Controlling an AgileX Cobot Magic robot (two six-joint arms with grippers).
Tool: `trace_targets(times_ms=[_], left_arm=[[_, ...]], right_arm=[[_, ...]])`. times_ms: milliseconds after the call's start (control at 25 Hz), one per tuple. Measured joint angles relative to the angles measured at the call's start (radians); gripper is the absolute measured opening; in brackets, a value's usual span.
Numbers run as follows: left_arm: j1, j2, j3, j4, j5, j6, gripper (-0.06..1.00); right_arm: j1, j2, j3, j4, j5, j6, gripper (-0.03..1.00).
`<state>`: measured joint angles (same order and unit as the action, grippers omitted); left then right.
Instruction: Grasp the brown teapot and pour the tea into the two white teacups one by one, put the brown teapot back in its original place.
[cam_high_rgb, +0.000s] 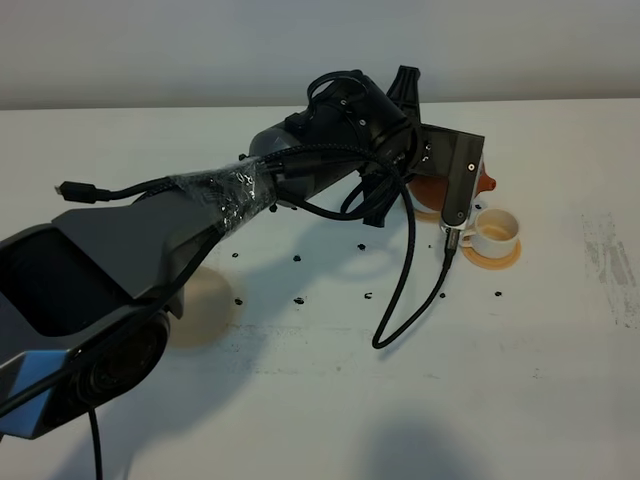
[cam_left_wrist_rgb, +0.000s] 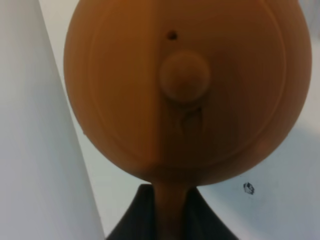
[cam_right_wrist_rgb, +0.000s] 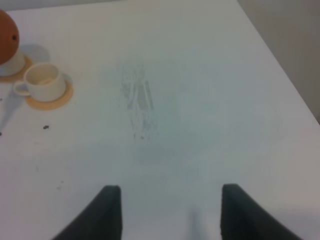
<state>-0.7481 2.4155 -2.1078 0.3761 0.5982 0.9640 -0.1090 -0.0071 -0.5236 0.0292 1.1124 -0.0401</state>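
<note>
Left arm (cam_high_rgb: 150, 250) fills the near left and runs diagonally across the surface (cam_high_rgb: 320, 420) towards the far right. It covers part of the pale tan coaster (cam_high_rgb: 205, 300), which has nothing on it.
A black cable (cam_high_rgb: 405, 290) loops off the wrist and hangs in front of the cups. Black specks (cam_high_rgb: 297, 259) are scattered mid-surface, with a grey scuff patch (cam_high_rgb: 610, 265) at the right edge.
The near teacup (cam_high_rgb: 497, 232) sits upright on its orange coaster (cam_high_rgb: 490, 258), handle towards the arm. It is just beside the wrist housing (cam_high_rgb: 455, 180), which hides most of what lies behind it in the high view.
The far teacup (cam_right_wrist_rgb: 11, 64) is only partly seen, directly under the pot.
The brown teapot (cam_left_wrist_rgb: 185, 85) is off the surface and above the far teacup. The left hand (cam_left_wrist_rgb: 170, 215) is clamped on its loop handle, with a dark finger on each side.
The lid and knob face the left wrist camera square on. The spout's opening shows in the right wrist view, and the pot looks tipped off upright.
Its handle-to-front axis runs from the hand towards the high view's right, where a brown tip pokes out past the housing. The rest of the spout can't be made out.
The right hand (cam_right_wrist_rgb: 170, 215) hangs above bare surface, well apart from the cups, fingers apart with nothing between them.
</note>
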Motion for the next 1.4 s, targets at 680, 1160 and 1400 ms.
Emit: trace_targets(times_ms=[680, 1160, 1400], left_arm=[[-0.019, 0.022, 0.0, 0.106, -0.013, 0.027, 0.08], [-0.033, 0.038, 0.0, 0.192, -0.032, 0.053, 0.08], [-0.035, 0.038, 0.0, 0.227, -0.049, 0.053, 0.08]], right_arm=[[0.0, 0.0, 0.0, 0.0, 0.0, 0.0, 0.44], [0.0, 0.0, 0.0, 0.0, 0.0, 0.0, 0.44], [0.0, 0.0, 0.0, 0.0, 0.0, 0.0, 0.44]])
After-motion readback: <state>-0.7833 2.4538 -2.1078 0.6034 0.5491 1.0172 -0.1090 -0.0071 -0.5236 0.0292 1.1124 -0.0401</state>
